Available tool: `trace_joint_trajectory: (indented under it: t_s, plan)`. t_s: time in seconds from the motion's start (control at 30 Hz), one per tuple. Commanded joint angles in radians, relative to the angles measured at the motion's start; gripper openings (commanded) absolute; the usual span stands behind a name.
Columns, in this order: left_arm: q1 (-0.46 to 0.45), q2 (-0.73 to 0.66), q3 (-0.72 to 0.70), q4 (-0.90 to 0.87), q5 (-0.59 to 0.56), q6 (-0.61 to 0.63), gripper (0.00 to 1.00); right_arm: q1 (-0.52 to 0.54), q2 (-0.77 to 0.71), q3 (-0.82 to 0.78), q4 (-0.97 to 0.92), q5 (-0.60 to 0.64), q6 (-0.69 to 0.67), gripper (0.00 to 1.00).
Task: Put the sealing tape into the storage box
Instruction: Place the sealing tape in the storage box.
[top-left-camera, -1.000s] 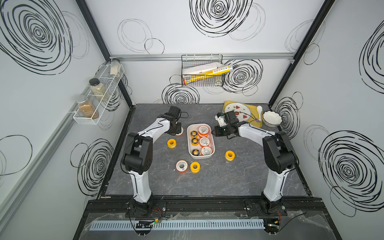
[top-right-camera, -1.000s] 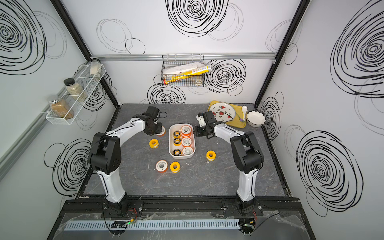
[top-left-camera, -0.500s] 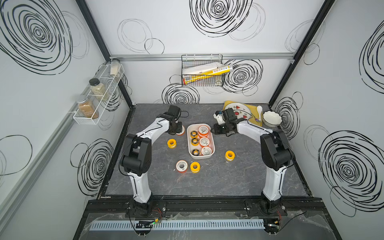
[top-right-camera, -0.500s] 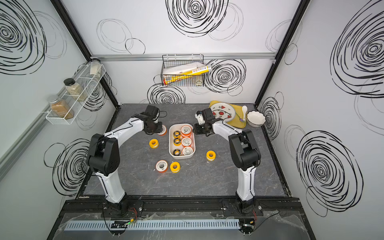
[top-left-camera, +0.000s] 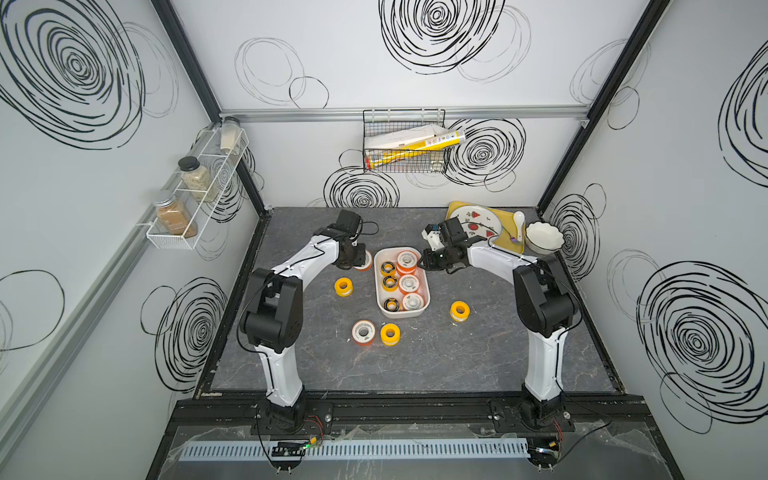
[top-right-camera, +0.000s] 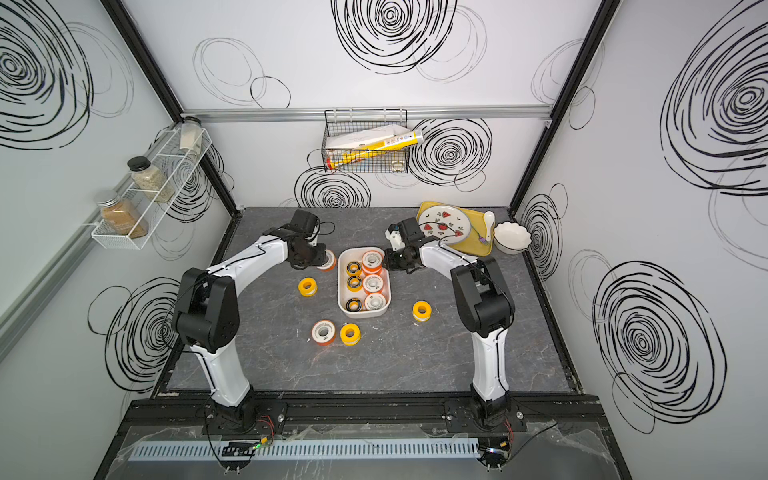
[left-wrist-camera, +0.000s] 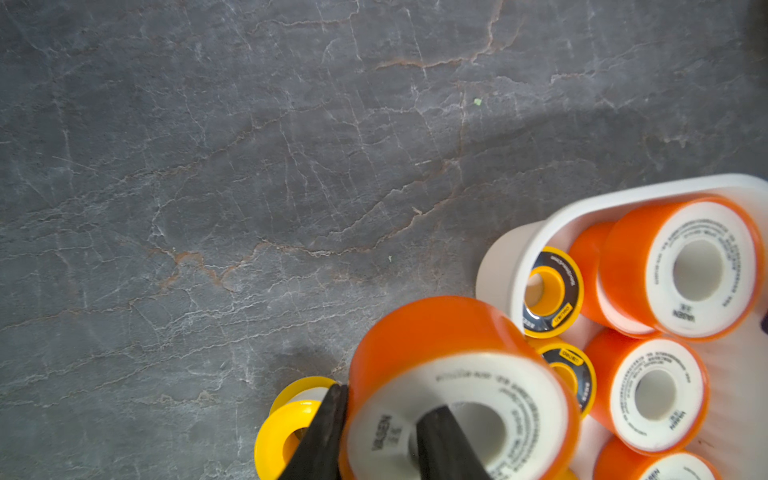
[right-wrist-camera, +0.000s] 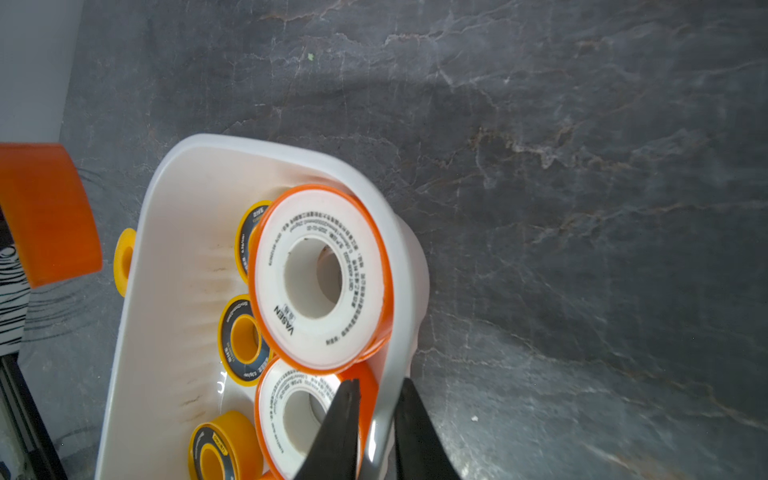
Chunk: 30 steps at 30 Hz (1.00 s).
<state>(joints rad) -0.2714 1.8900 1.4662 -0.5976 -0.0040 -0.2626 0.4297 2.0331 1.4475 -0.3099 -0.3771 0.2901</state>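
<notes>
The storage box (top-left-camera: 401, 314) (top-right-camera: 365, 314) is a white tub at the table's middle and holds several spools of sealing tape, orange with white faces and yellow with black faces. My left gripper (left-wrist-camera: 386, 399) is shut on an orange spool (left-wrist-camera: 449, 332), one finger in its centre hole and one outside, just left of the box's far end (top-left-camera: 362, 261). My right gripper (right-wrist-camera: 380, 382) is shut on the box's rim (right-wrist-camera: 249, 141), one finger inside and one outside, at the far right corner (top-left-camera: 428, 259). Loose on the table lie yellow spools (top-left-camera: 343, 286) (top-left-camera: 459, 310) (top-left-camera: 390, 333) and an orange spool (top-left-camera: 363, 332).
A yellow tray (top-left-camera: 505, 232) with a patterned plate (top-left-camera: 476, 220) and a white bowl (top-left-camera: 543, 237) stand at the back right, just behind my right arm. On the back wall hangs a wire basket (top-left-camera: 405, 145), and a spice rack (top-left-camera: 195, 195) is on the left wall.
My right gripper has shifted to the box's far right corner and closed its jaws on the rim. My left gripper has stayed almost still, with the orange spool in it.
</notes>
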Motion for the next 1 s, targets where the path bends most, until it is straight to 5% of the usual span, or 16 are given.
trace_joint_trajectory:
  t_s: [0.0,0.57,0.97]
  plan:
    - [-0.009,-0.050,-0.004,0.015,0.013,0.014,0.32,0.003,0.004,0.012,-0.013,0.013,0.039,0.18]
    - [-0.066,-0.084,-0.009,0.033,0.077,0.045,0.32,0.003,-0.142,-0.129,0.081,0.193,0.211,0.16]
    - [-0.221,-0.062,0.028,0.011,0.151,0.099,0.33,0.002,-0.217,-0.211,0.111,0.214,0.280,0.18]
